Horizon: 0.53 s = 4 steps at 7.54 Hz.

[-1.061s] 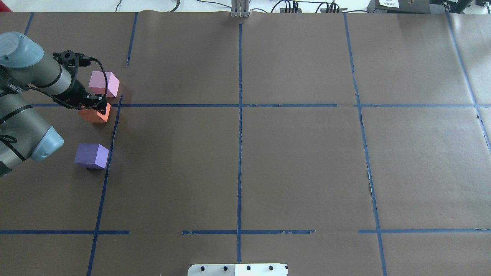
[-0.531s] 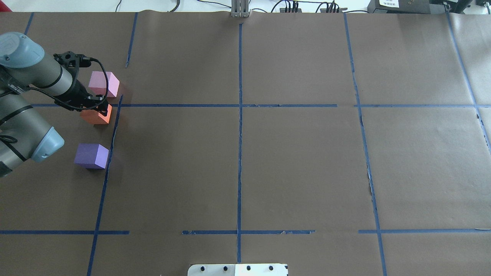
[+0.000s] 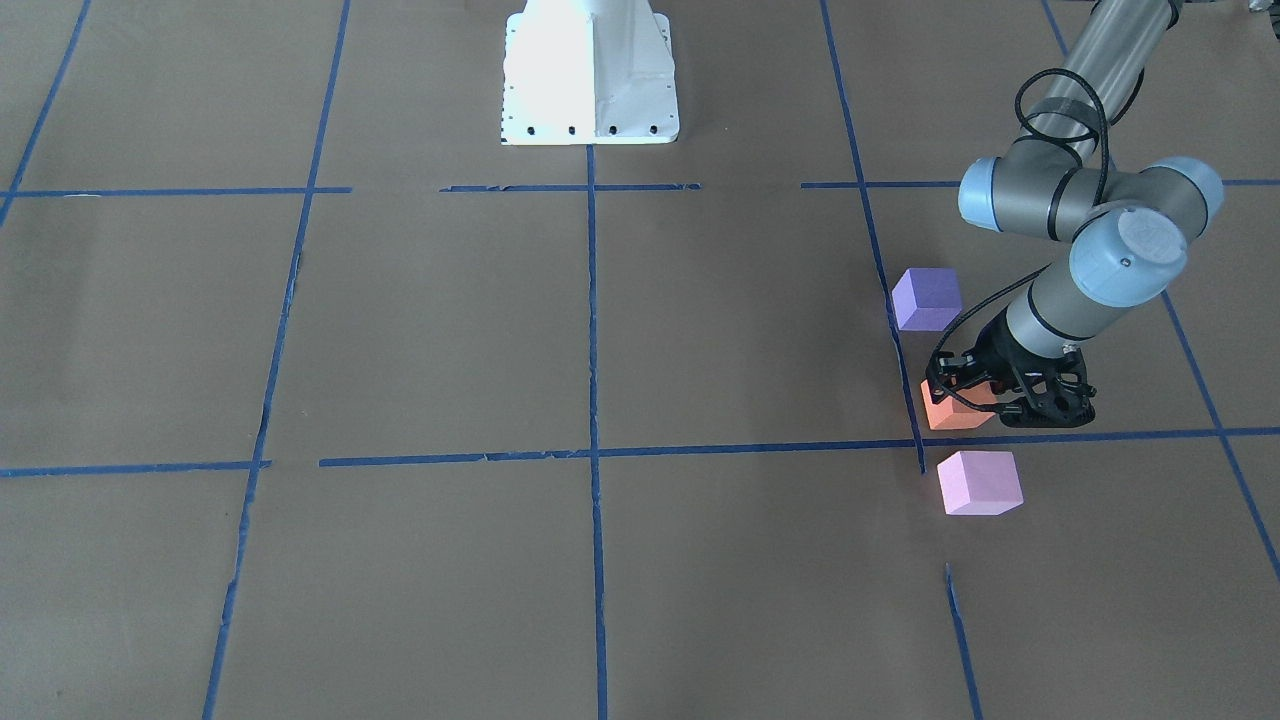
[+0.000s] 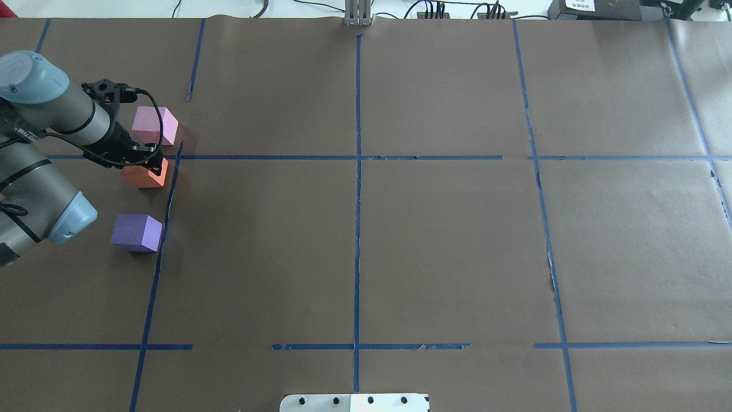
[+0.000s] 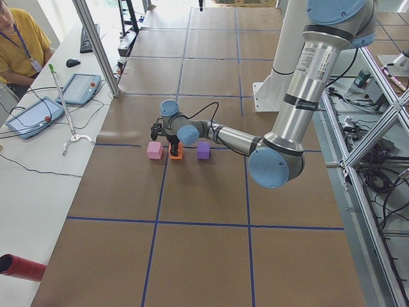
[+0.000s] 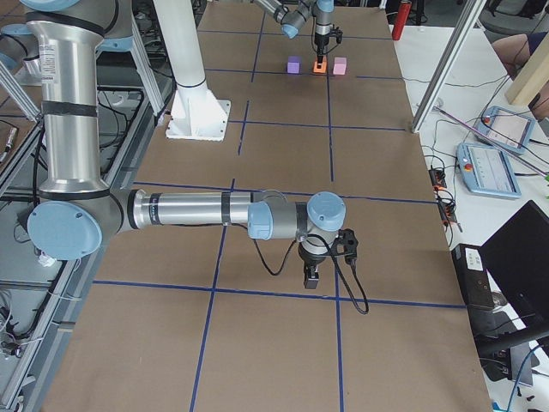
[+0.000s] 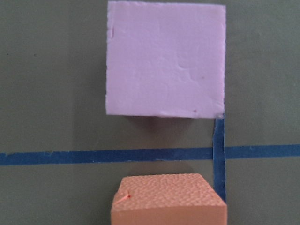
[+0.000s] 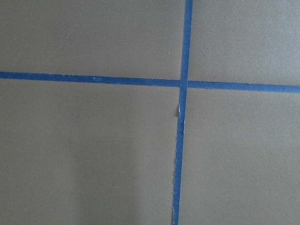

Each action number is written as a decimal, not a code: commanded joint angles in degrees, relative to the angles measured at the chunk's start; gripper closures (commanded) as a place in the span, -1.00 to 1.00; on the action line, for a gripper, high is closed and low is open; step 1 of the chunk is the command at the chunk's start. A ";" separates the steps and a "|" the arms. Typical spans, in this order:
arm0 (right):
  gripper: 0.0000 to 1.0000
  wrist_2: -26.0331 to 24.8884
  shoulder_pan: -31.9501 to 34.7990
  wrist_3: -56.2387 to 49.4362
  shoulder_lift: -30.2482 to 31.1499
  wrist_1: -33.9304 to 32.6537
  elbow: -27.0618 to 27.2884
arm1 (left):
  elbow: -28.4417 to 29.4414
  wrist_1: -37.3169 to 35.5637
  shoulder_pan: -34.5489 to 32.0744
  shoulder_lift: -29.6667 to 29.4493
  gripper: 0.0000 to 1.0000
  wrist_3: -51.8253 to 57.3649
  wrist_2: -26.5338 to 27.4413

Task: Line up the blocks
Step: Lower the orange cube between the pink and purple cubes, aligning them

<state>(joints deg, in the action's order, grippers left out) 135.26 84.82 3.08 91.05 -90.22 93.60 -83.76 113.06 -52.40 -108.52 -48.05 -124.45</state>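
Observation:
Three blocks stand near the table's left end. The orange block (image 4: 146,176) is in the middle, the pale pink block (image 4: 154,126) beyond it and the violet-purple block (image 4: 136,232) nearer the robot. My left gripper (image 4: 150,161) points down and is shut on the orange block (image 3: 958,413) at the tabletop. The left wrist view shows the orange block (image 7: 168,199) at the bottom and the pink block (image 7: 165,58) ahead, across a blue tape line. My right gripper (image 6: 312,279) hangs low over bare paper far from the blocks; I cannot tell whether it is open.
Brown paper with a blue tape grid (image 4: 357,157) covers the table. The white robot base plate (image 3: 590,70) is at the robot's edge. A side table with tablets (image 5: 80,89) and a seated person (image 5: 19,38) lie beyond the far edge.
My left gripper and the orange block have shifted slightly to the right, towards the blue tape line. The pink and purple blocks have not moved.

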 commanded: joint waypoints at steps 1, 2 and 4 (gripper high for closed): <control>-1.00 0.00 0.00 0.00 0.00 -0.04 0.00 | 0.00 -0.03 0.28 0.07 -0.17 -0.03 -0.09; -1.00 0.00 0.00 0.00 0.00 0.05 0.00 | 0.00 -0.03 0.29 0.07 -0.63 -0.03 0.00; -1.00 0.00 0.00 0.00 0.00 -0.04 0.00 | 0.09 -0.03 0.46 0.07 -0.98 0.15 0.09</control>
<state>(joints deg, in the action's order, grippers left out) 135.26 84.82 3.08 91.05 -90.20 93.60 -83.70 113.03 -52.08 -108.46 -47.96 -124.41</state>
